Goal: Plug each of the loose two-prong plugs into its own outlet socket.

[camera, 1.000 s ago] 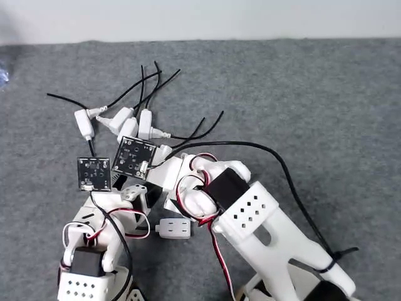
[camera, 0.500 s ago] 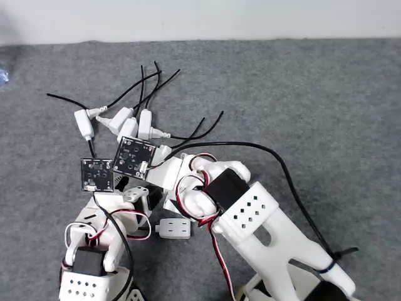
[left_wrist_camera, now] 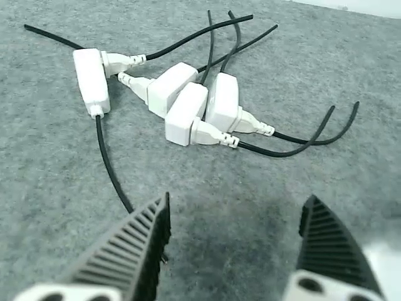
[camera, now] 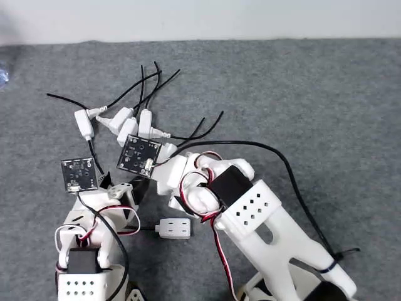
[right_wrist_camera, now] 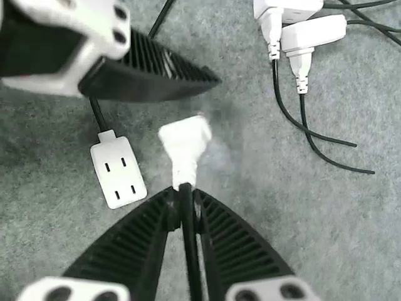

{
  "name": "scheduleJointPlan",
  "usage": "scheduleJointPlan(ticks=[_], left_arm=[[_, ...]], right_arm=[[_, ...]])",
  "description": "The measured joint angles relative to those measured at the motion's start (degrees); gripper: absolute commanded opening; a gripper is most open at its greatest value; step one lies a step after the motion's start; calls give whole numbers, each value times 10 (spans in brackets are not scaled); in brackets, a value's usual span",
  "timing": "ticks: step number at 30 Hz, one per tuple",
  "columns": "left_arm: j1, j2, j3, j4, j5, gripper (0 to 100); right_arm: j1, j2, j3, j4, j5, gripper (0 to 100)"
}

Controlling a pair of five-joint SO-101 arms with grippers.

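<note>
The left gripper [left_wrist_camera: 238, 200] is hovering low over the grey felt surface [camera: 326, 100]. Its two black ribbed fingers [left_wrist_camera: 141, 241] are spread wide apart and are gripping nothing. Ahead of it, four white outlet sockets, each with a plug in it, are lying in a cluster on the surface. Three are packed close side by side, and one is lying slightly apart at the cluster's edge. Most of their black leads are fanning out away from the arms, but one is running back toward the left gripper.

The right gripper [right_wrist_camera: 185, 193] is sitting just beside the left one. Its fingers are closed tight on the black cord [right_wrist_camera: 187, 244], directly behind a fifth white plug [right_wrist_camera: 186, 145]. This plug is pointing straight out from the fingertips. It is held clear of the surface.

A fifth white outlet socket [right_wrist_camera: 119, 172] is lying flat just beside the fifth white plug, apart from it. It is facing up, with two pairs of slots showing. Its own black lead is running off under one ribbed finger of the left gripper. From overhead, the socket is lying between the two arms, well apart from the cluster.
</note>
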Motion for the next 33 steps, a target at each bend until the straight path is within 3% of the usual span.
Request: scheduleJointPlan(ticks=[5, 11, 17, 19, 23, 29, 33], left_arm=[[-4, 0, 0, 0, -1, 317], [-4, 0, 0, 0, -1, 317], [-4, 0, 0, 0, -1, 317], [-4, 0, 0, 0, -1, 317], [-4, 0, 0, 0, -1, 317], [-4, 0, 0, 0, -1, 317], [-4, 0, 0, 0, -1, 317]], right_arm=[[77, 0, 85, -18, 42, 9], [225, 0, 246, -122, 134, 20], [334, 0, 337, -163, 167, 299], [359, -2, 338, -165, 170, 321], [342, -2, 338, -169, 171, 267], [227, -2, 338, -170, 171, 232], [200, -2, 338, -175, 171, 231]])
